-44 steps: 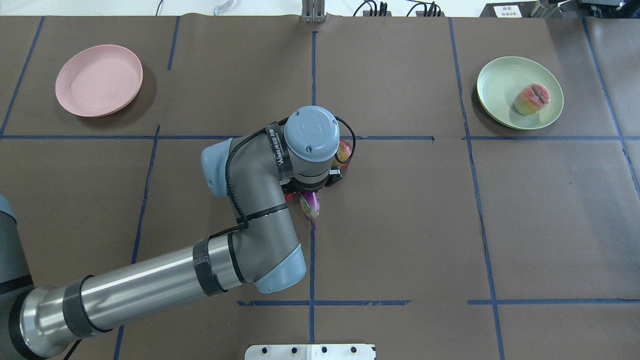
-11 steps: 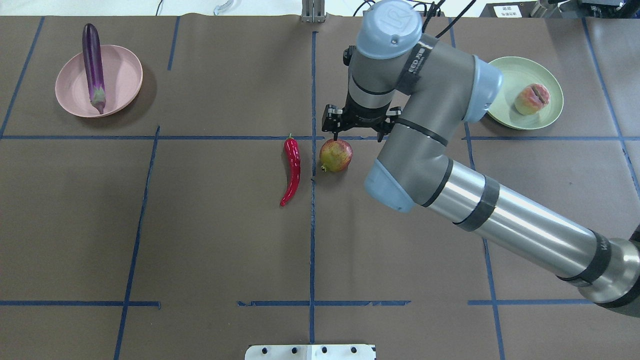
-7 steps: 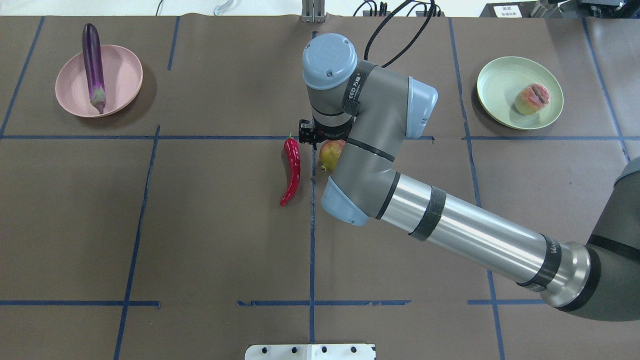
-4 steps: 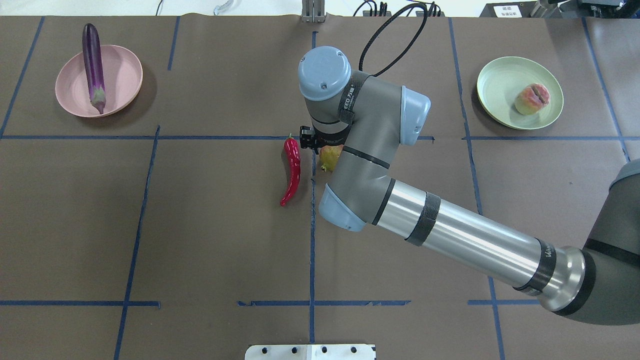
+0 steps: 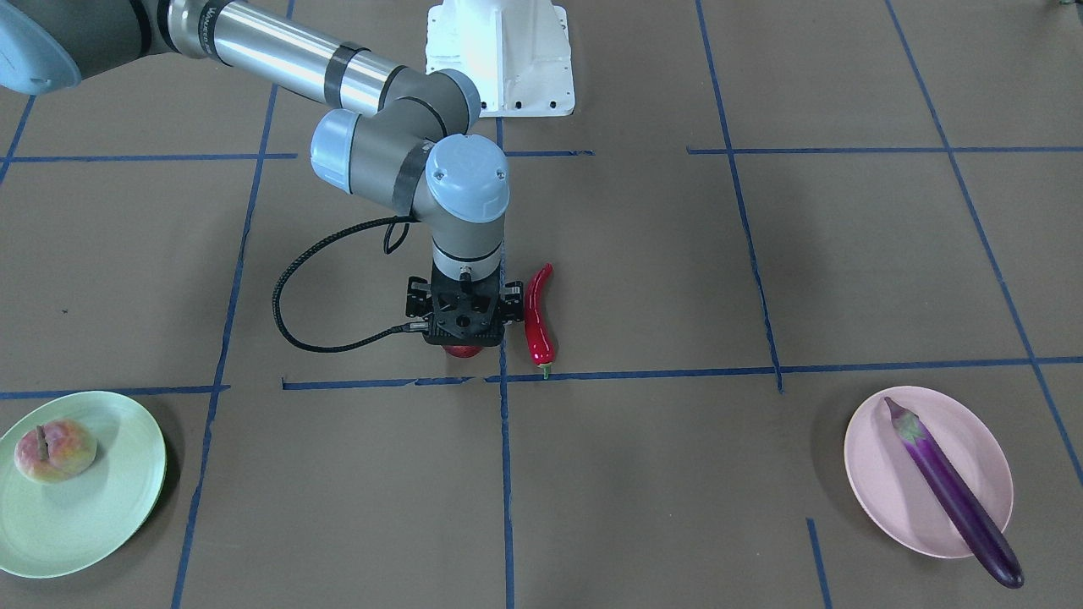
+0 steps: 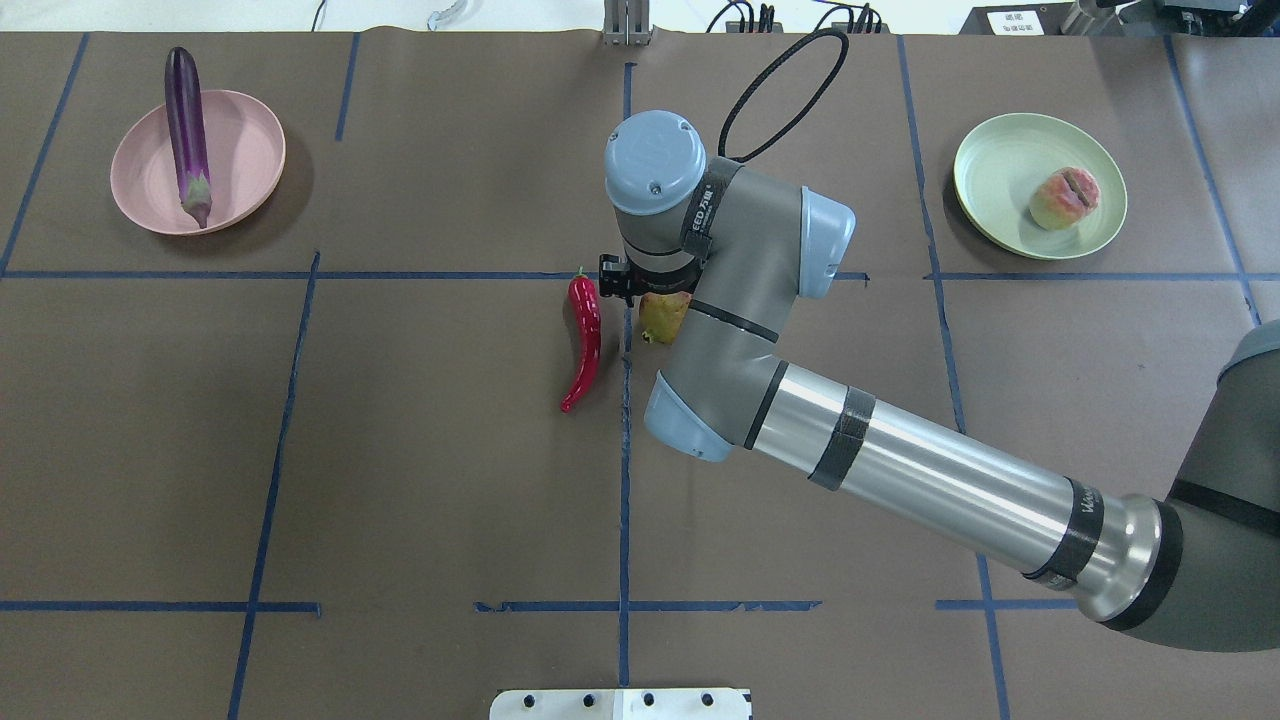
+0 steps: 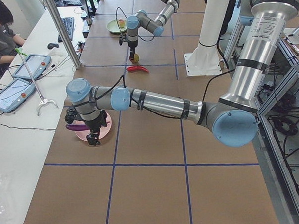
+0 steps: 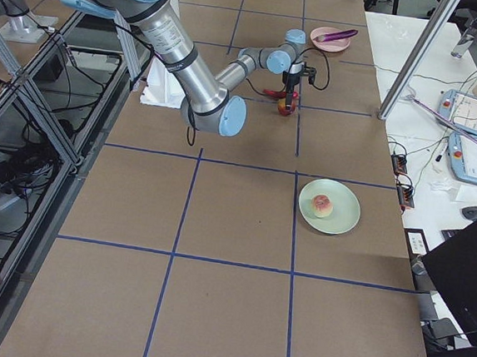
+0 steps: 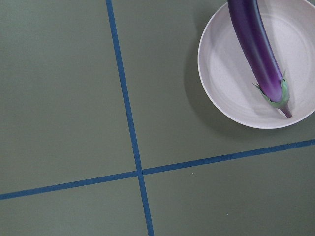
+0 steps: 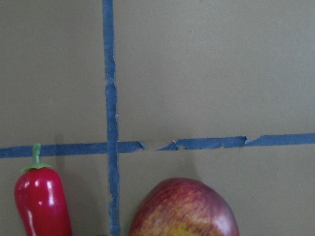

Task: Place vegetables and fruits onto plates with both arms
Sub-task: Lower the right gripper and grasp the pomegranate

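Observation:
The pomegranate lies mid-table beside the red chili pepper. My right gripper hangs straight down over the pomegranate with its jaws spread wide, and the wrist hides most of the fruit. The right wrist view shows the pomegranate low and centred, with no fingers in frame. The eggplant lies across the pink plate. The peach sits on the green plate. My left gripper hovers by the pink plate; it is open.
Brown paper with blue tape lines covers the table. The white base block stands at the robot's edge. A black cable loops out from the right wrist. An operator and tablets are at a side bench.
The eggplant went from mid-table to the pink plate and the left arm left the overhead view. The right arm swung in over the pomegranate and has lowered close to the table.

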### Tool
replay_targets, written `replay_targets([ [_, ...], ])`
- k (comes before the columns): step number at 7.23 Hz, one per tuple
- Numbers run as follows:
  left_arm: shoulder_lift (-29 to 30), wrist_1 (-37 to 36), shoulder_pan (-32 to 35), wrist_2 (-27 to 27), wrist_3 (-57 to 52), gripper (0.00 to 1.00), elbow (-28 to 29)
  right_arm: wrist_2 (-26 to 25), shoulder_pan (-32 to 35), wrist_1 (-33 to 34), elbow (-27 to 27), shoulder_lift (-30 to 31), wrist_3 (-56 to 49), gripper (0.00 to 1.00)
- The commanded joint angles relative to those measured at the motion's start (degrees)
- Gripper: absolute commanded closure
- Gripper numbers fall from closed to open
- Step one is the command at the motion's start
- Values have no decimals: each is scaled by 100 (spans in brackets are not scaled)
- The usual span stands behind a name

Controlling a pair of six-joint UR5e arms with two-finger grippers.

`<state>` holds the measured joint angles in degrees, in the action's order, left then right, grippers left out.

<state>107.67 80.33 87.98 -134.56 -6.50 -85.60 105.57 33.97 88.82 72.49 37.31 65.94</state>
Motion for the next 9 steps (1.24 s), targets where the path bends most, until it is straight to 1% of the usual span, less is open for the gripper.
replay_targets([
  [1,0,0,0,0,0,0,0,-1,-48,-22,-147,4,-20,0],
  [2,-9,0,0,0,0,0,9,-1,-39,-31,-147,-5,-12,19],
  [3,-9,0,0,0,0,0,9,60,4,-48,-95,-14,-20,78],
  [4,-9,0,0,0,0,0,0,243,161,-31,1,-5,-46,97],
  [5,-9,9,0,0,0,0,0,471,432,-22,80,4,-264,98],
  [6,-9,9,0,0,0,0,9,717,766,-5,90,65,-701,98],
  [7,-105,44,-9,8,0,0,-9,850,1109,-22,90,213,-1167,100],
  [9,-482,70,-9,0,-35,0,-18,1464,1925,-5,72,617,-2483,100],
])
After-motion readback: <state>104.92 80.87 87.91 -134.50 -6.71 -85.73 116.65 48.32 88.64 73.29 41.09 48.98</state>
